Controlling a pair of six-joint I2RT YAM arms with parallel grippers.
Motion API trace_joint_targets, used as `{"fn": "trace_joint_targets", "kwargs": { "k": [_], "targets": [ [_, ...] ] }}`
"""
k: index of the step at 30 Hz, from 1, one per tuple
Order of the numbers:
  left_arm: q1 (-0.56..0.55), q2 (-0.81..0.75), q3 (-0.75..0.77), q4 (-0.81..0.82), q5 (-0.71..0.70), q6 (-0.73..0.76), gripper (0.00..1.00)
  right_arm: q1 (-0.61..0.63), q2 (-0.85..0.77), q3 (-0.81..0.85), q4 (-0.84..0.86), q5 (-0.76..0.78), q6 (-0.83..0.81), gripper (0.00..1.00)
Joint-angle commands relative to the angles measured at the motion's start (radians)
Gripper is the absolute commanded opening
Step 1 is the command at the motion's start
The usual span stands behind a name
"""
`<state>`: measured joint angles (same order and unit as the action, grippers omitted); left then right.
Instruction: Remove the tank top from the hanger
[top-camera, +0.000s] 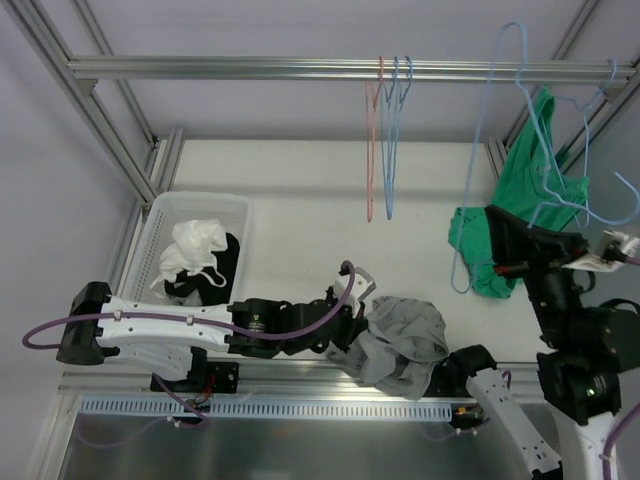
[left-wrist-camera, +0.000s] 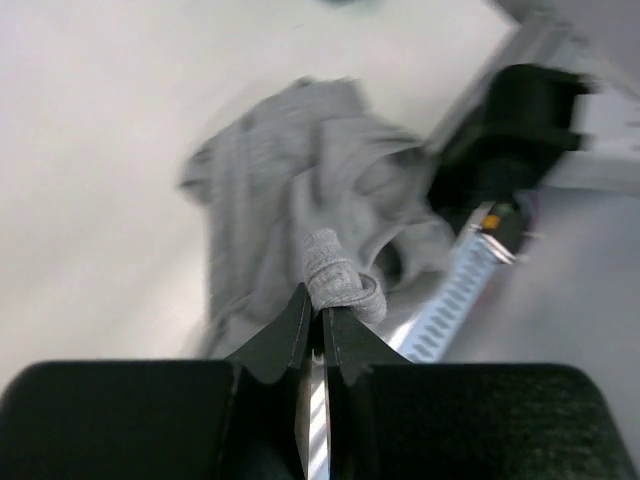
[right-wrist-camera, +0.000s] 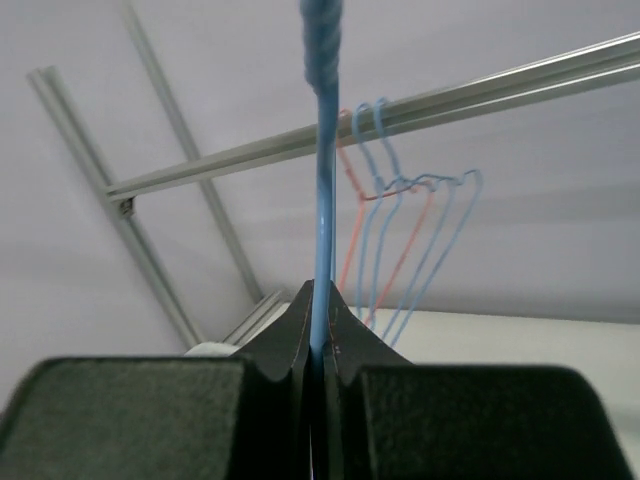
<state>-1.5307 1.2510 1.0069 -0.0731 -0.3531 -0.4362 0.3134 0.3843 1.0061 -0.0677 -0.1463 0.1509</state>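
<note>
While left fingers (left-wrist-camera: 285, 330) pinch the tank top (left-wrist-camera: 300, 210), right fingers (right-wrist-camera: 285, 340) clamp the hanger (right-wrist-camera: 322, 200) — tight

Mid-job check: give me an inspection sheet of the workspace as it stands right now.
Surface: white table, with clothing at its near edge and right side.
Job's things: grey garment crumpled at the near edge, on no hanger; green garment at right, tangled with blue hangers; blue hanger held upright.
Clutter: basket at left holding white and black clothing.
Hands: left hand shut on a strap of the grey garment; right hand shut on the blue hanger's wire.
Cables: purple cable running along the left arm.
Surroundings: aluminium rail carrying pink and blue spare hangers.
</note>
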Motion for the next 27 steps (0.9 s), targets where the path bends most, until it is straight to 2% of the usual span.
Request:
{"fn": "trace_joint_targets", "kwargs": {
  "k": [1, 3, 4, 7, 8, 13, 15, 17, 19, 20, 21, 22, 23, 24, 27],
  "targets": [
    [0.003, -0.106, -0.097, -0.059, -0.334, -0.197, 0.0, -0.005, -0.058, 0.15, -0.241, 0.263, -0.176, 0.0],
    [0.013, -0.166, -0.148, -0.111, -0.435, -0.274, 0.0, -0.002, -0.05, 0.265, -0.425, 0.24, -0.226, 0.0],
    [0.027, -0.182, -0.152, -0.223, -0.452, -0.392, 0.0, -0.002, -0.024, 0.307, -0.611, 0.225, -0.238, 0.0],
    [0.159, -0.252, -0.206, -0.301, -0.371, -0.479, 0.0, -0.002, -0.001, 0.358, -0.838, 0.157, -0.263, 0.0],
    [0.222, -0.289, -0.238, -0.3, -0.345, -0.481, 0.0, -0.002, -0.001, 0.35, -0.871, 0.157, -0.267, 0.0],
    [0.259, -0.338, -0.261, -0.3, -0.328, -0.402, 0.0, -0.004, 0.028, 0.308, -0.945, 0.171, -0.283, 0.0],
    [0.261, -0.322, -0.245, -0.3, -0.311, -0.377, 0.09, -0.004, 0.086, 0.319, -0.952, 0.194, -0.296, 0.0],
    [0.261, -0.288, -0.232, -0.298, -0.273, -0.355, 0.1, -0.004, 0.169, 0.335, -0.934, 0.206, -0.307, 0.0],
    [0.259, -0.266, -0.222, -0.298, -0.253, -0.352, 0.17, -0.002, 0.232, 0.35, -0.867, 0.191, -0.315, 0.0],
    [0.259, -0.25, -0.22, -0.298, -0.236, -0.355, 0.24, -0.002, 0.266, 0.376, -0.844, 0.201, -0.32, 0.0],
    [0.259, -0.24, -0.218, -0.298, -0.224, -0.357, 0.62, -0.002, 0.344, 0.396, -0.804, 0.217, -0.326, 0.0],
    [0.259, -0.237, -0.218, -0.301, -0.215, -0.36, 0.9, -0.004, 0.387, 0.422, -0.788, 0.235, -0.336, 0.0],
    [0.259, -0.236, -0.22, -0.301, -0.192, -0.361, 0.99, -0.004, 0.437, 0.492, -0.787, 0.247, -0.346, 0.0],
    [0.259, -0.24, -0.221, -0.3, -0.181, -0.358, 0.99, -0.004, 0.54, 0.537, -0.791, 0.255, -0.355, 0.0],
    [0.259, -0.284, -0.235, -0.301, -0.14, -0.326, 0.99, -0.014, 0.706, 0.694, -0.781, 0.254, -0.384, 0.0]
  ]
}}
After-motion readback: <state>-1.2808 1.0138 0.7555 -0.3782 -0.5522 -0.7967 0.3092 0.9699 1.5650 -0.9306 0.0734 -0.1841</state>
